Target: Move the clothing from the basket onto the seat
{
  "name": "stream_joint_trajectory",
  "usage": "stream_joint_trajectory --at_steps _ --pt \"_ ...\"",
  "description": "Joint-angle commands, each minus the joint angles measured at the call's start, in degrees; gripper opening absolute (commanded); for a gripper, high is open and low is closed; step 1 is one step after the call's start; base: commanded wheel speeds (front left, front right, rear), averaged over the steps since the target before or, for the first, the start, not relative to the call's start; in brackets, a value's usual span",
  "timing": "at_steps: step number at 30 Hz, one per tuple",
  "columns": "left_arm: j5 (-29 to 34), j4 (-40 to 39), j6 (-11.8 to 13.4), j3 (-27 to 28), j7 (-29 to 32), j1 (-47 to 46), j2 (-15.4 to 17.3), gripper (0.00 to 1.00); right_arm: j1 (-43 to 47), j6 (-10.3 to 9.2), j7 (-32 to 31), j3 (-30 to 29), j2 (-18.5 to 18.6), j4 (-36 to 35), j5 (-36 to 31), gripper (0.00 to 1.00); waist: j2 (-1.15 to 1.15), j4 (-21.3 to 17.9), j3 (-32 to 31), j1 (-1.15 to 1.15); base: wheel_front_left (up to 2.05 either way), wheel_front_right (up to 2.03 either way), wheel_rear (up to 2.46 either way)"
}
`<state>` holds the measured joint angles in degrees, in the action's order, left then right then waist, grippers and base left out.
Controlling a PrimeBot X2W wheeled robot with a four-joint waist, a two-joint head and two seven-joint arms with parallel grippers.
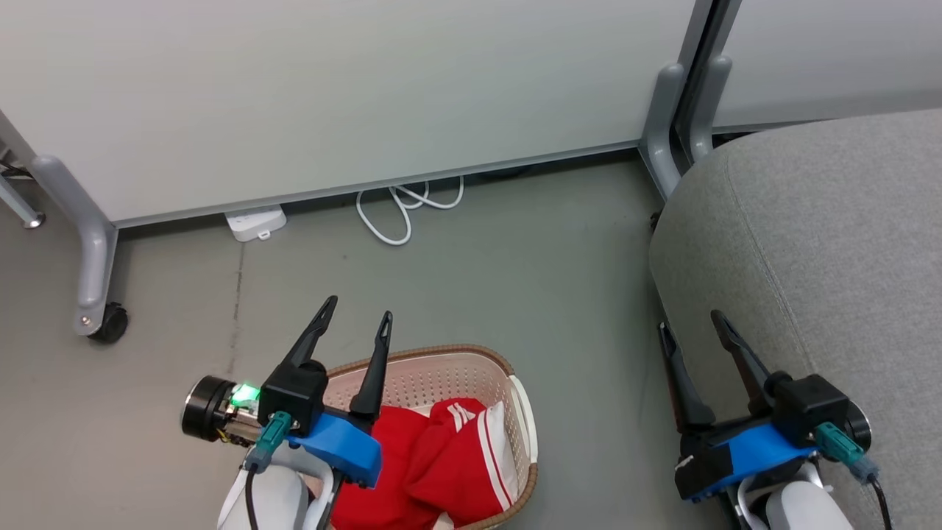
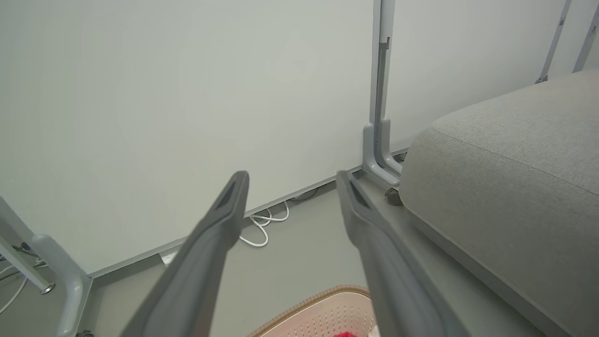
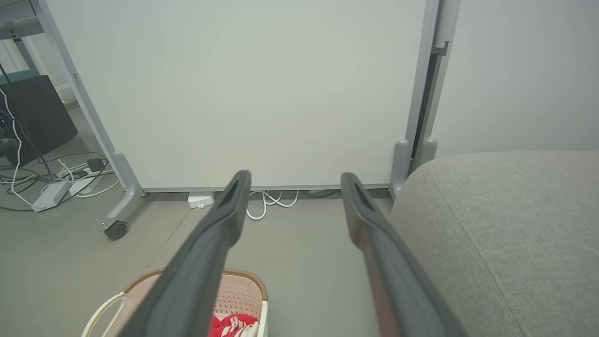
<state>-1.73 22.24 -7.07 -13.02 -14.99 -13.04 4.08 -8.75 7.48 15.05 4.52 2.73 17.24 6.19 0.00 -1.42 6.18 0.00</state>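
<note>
Clothing: soft, bright red fabric (image 1: 434,464) lying crumpled in loose folds. The piece on the right carries thin white stripes.
Where it is: all of it lies inside the basket, heaped against the right wall and reaching about up to the rim.
Basket: a cream-white oval of plastic (image 1: 441,361) with small perforations in the walls, a brown woven-look rim and a white loop handle on its right side. It stands on the floor, well short of the partition's foot.
Seat: broad grey upholstery (image 1: 831,243) with a coarse weave, a rounded corner and a stitched seam. It stands to the right of the basket, with a strip of bare floor between them.
Left gripper: two long dark tapered fingers (image 1: 360,308), parted wide and holding nothing, above the basket's left side.
Right gripper: its fingers (image 1: 689,320) are spread just as wide, empty, at the seat's left edge.
Floor: smooth, matt grey-green (image 1: 515,258).
Partition: a flat pale panel (image 1: 331,88) on grey legs, with a black caster (image 1: 112,322).
Cable: a white looped cord (image 1: 401,210) at the partition's foot.
</note>
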Motion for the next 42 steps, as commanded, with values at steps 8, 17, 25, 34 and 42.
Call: stream_joint_trajectory --at_steps 8,17,25,34,42 --pt "-1.8 8.1 -0.5 -8.7 -0.3 -8.8 4.7 1.0 -5.0 0.03 0.2 1.0 0.3 -2.3 0.7 1.0 0.0 -5.0 8.4 0.0 0.0 0.0 0.0" --pt "-8.4 18.3 -0.4 -21.8 -0.3 -19.2 9.3 1.0 -9.9 0.03 0.2 0.8 0.2 -4.4 1.8 1.0 0.0 -7.8 18.2 0.0 0.0 0.0 0.0" --pt "-13.0 26.6 -0.4 -32.7 -0.3 -26.7 11.7 1.0 -14.6 0.03 0.2 1.4 0.2 -6.3 2.4 1.0 0.0 -9.9 26.6 0.0 0.0 0.0 0.0" --pt "-19.7 35.9 -0.4 -45.2 -0.3 -34.2 13.0 1.0 -18.9 0.03 0.2 2.0 0.2 -8.2 2.1 1.0 0.0 -10.9 35.5 0.0 0.0 0.0 0.0" --pt "-26.2 40.6 -0.4 -52.1 -0.2 -37.5 13.2 1.0 -21.0 0.03 0.2 2.0 0.2 -9.5 2.3 1.0 0.0 -11.2 40.7 0.0 0.0 0.0 0.0"
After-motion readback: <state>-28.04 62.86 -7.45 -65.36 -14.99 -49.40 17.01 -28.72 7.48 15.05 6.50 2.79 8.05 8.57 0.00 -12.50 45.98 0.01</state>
